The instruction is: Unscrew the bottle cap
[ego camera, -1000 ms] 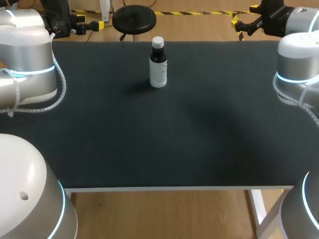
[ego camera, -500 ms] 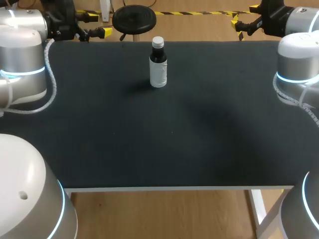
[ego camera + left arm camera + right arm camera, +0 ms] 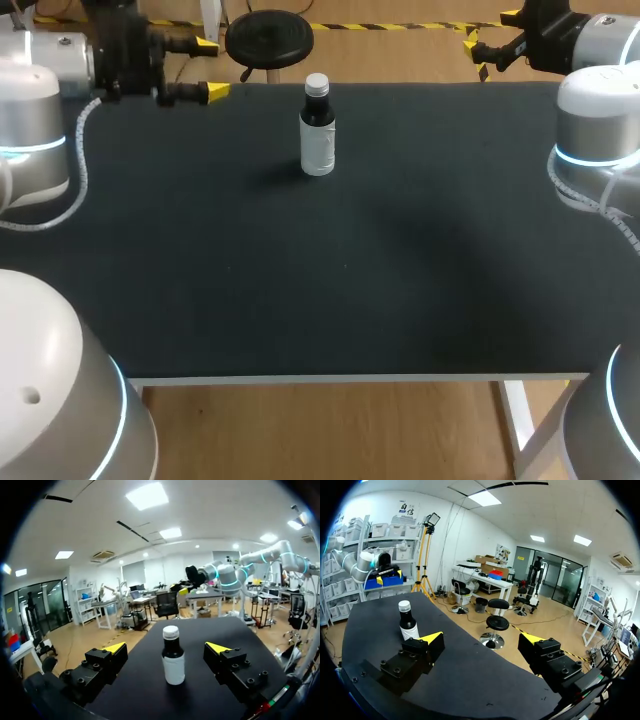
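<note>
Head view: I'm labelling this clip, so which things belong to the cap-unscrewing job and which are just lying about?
Belongs to the job:
small dark bottle with a white label, standing upright
white screw cap, on the bottle
left gripper, open, holding nothing
right gripper, open, holding nothing

Just there:
black table top under the bottle

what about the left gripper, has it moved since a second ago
Yes, the left gripper swung along the far edge of the table, closer to the bottle.
</note>
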Tool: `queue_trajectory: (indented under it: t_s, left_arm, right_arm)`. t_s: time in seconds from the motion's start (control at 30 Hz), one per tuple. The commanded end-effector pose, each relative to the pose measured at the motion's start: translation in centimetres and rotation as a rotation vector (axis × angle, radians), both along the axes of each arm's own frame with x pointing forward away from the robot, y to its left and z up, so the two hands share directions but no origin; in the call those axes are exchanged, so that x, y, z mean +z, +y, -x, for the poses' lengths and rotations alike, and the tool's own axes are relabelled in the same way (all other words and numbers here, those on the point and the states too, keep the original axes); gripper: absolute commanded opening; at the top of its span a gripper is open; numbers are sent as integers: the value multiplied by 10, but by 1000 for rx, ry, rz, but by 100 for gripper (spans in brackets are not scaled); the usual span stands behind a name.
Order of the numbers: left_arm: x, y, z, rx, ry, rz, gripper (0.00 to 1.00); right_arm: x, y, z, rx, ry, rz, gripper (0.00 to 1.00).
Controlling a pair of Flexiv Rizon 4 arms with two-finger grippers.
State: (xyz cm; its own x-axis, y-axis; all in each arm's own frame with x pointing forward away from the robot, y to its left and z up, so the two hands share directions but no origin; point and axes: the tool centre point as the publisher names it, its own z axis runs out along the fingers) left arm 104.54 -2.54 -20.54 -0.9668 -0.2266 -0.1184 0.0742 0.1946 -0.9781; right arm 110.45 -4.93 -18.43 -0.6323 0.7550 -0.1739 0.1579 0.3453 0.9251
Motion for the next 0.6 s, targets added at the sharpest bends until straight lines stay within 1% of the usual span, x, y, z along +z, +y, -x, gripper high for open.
queue_trajectory:
  t_s: [0.03, 0.13, 0.23, 0.4, 0.6]
  left_arm:
    - [-16, 2, -8, -147, 1, 65, 100]
    - [-23, -1, -9, -180, 15, 96, 100]
    - [-30, -8, -8, -195, 30, 107, 100]
    - [-39, -22, -8, -205, 46, 105, 100]
    - [-46, -36, -14, -211, 59, 106, 100]
  right_arm:
    - [0, 0, 0, 0, 1, 0, 100]
    - [0, 0, 0, 0, 1, 0, 100]
    - [0, 0, 0, 0, 1, 0, 100]
    - [0, 0, 0, 0, 1, 0, 100]
    - [0, 0, 0, 0, 1, 0, 100]
